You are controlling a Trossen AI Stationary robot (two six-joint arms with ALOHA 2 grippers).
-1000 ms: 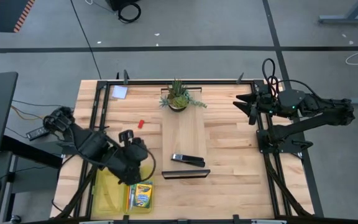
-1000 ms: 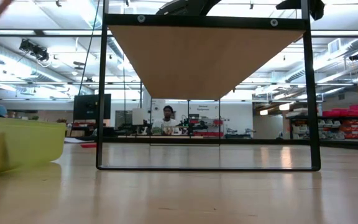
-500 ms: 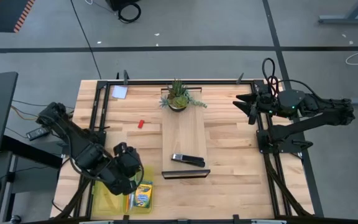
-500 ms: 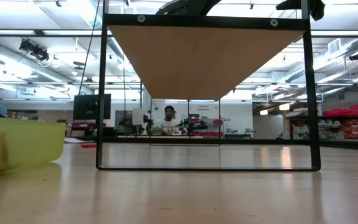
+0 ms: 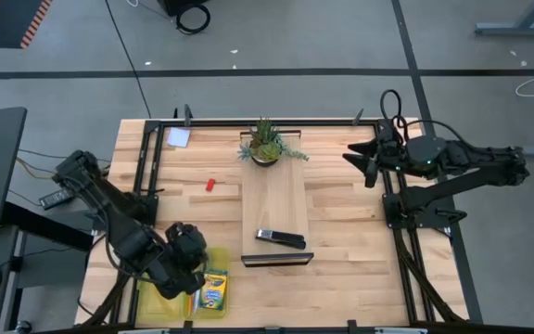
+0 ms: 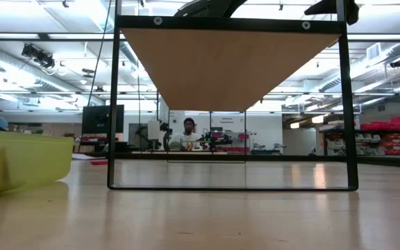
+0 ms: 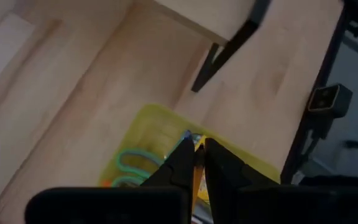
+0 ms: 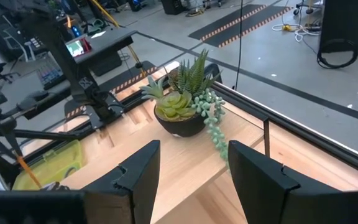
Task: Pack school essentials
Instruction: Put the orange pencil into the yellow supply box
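In the high view, the left gripper (image 5: 182, 271) hangs at the lower left of the frame over a yellow-green tray (image 5: 158, 295), which sits at the table's near left corner. A yellow-green crayon box (image 5: 213, 289) lies at the tray's right side, and an orange pen (image 5: 194, 299) shows just left of the box. A tiny red eraser (image 5: 209, 185) lies on the bare table left of centre, and a pale blue-white note pad (image 5: 178, 137) rests near the upper left corner of the table. A raised wooden shelf (image 5: 274, 199) runs down the middle, carrying a small green potted plant (image 5: 265, 146) at its top end and a black bar-shaped object (image 5: 280, 239) lower down. The right gripper (image 5: 359, 163) waits at the upper right of the table.

In the low view, the tray's wall (image 6: 19, 160) fills the left edge, and the shelf's black frame stands across the centre. People show far off in the room behind.

In the left wrist view, the left gripper's fingers (image 7: 182, 160) are pressed nearly together, seemingly pinching something thin and orange, though it is hard to make out. Green-handled scissors (image 7: 131, 164) lie in the tray below.

In the right wrist view, the right gripper's fingers (image 8: 143, 167) are spread with nothing between them, facing the plant.
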